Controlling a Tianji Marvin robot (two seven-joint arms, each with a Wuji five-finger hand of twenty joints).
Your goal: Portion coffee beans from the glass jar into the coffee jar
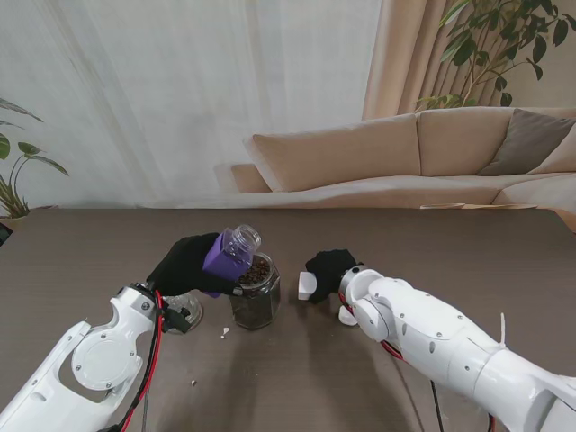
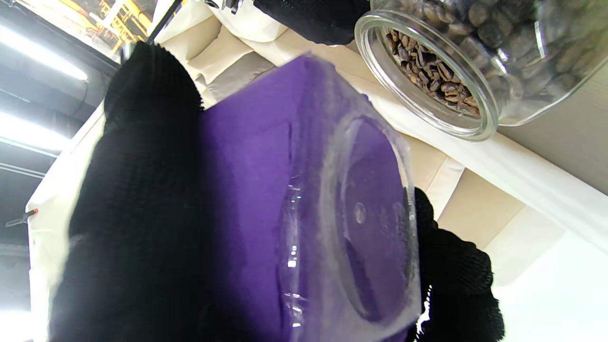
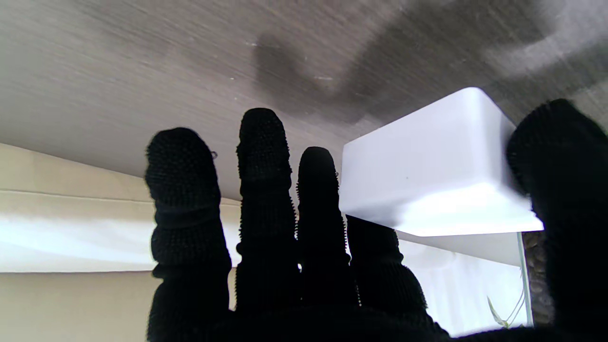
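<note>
Left hand (image 1: 184,264) grips purple jar (image 1: 229,253), tilted over bean jar (image 1: 256,292).

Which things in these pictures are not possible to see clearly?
- Small white bits on the table, stand view: too small to identify.
- Object behind the left hand, stand view: mostly hidden by the wrist.
- White block in the right hand: underside hidden.

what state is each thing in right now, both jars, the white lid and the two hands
glass jar: upright, open, full of beans
coffee jar: lifted, tilted, open, looks empty
white lid: off, on the table by the right wrist
left hand: shut on coffee jar
right hand: part open around white block
</note>
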